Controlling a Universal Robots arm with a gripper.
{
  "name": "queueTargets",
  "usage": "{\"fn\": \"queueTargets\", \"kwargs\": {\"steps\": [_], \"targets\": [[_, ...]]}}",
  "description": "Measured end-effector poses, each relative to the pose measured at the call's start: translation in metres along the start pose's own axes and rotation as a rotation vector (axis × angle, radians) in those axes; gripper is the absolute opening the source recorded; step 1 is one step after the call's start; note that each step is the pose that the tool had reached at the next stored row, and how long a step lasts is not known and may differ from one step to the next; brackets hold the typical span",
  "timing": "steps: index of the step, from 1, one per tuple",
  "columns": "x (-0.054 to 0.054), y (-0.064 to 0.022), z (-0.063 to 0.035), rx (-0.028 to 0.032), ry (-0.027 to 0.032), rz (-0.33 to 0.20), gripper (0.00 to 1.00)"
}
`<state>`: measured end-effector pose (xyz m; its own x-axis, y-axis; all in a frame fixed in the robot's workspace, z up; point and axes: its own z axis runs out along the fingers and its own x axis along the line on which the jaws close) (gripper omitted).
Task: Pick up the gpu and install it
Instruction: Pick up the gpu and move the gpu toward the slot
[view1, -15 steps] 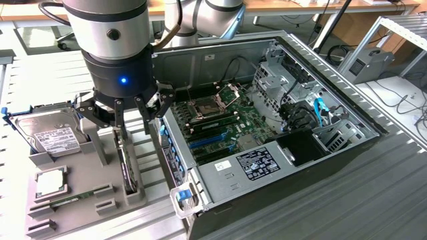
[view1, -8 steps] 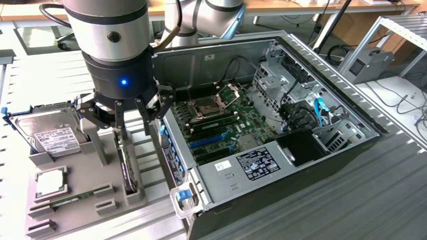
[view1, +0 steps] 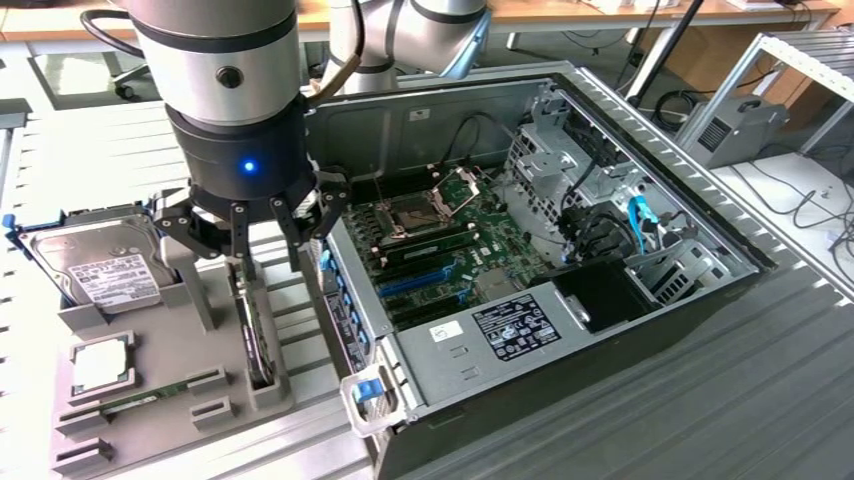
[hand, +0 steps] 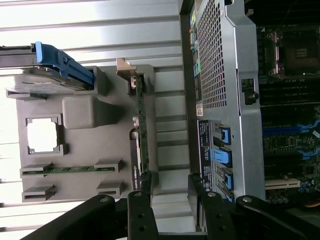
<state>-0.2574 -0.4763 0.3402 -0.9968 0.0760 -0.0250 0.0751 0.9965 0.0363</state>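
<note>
The gpu stands on its long edge in a slot of the grey holder tray, just outside the open computer case. In the wrist view the gpu shows edge-on as a thin green strip with its metal bracket at one end. My gripper hangs a little above the card's end. It is open, with nothing between its fingers. From the wrist camera the gripper sits slightly off the card's line toward the case, so one black finger is over the card's end.
On the same tray lie a silver hard drive in a blue frame, a square processor and a narrow green memory strip. The case wall with blue clips stands close beside the gpu. The motherboard's blue slots lie inside the case.
</note>
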Motion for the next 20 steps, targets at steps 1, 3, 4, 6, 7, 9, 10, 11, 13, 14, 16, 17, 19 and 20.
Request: {"fn": "queueTargets", "kwargs": {"steps": [1,3,4,6,7,9,10,11,13,14,16,17,19,20], "targets": [[0.0,0.0,0.0001,-0.0001,-0.0001,0.0,0.42],[0.0,0.0,0.0003,0.0001,0.0,0.0,0.42],[0.0,0.0,0.0003,0.0002,0.0001,0.0,0.42],[0.0,0.0,0.0009,0.0003,0.0,0.0,0.42],[0.0,-0.0001,0.0015,0.0002,0.0,0.0,0.42],[0.0,-0.0001,0.0016,0.0002,0.0,0.0,0.42],[0.0,-0.0001,0.0019,0.0001,-0.0001,0.0,0.42],[0.0,-0.0001,0.002,0.0002,-0.0001,0.0,0.42],[0.0,-0.0001,0.002,0.0002,0.0,0.0,0.42],[0.0,-0.0001,0.002,0.0003,0.0,0.0,0.42],[0.0,-0.0001,0.0022,0.0002,0.0,0.0,0.42],[0.0,-0.0001,0.0024,0.0001,-0.0001,0.0,0.42],[0.0001,-0.0001,0.0028,0.0002,0.0,0.0,0.42],[0.0,-0.0001,0.0031,0.0002,0.0,0.0,0.42]]}}
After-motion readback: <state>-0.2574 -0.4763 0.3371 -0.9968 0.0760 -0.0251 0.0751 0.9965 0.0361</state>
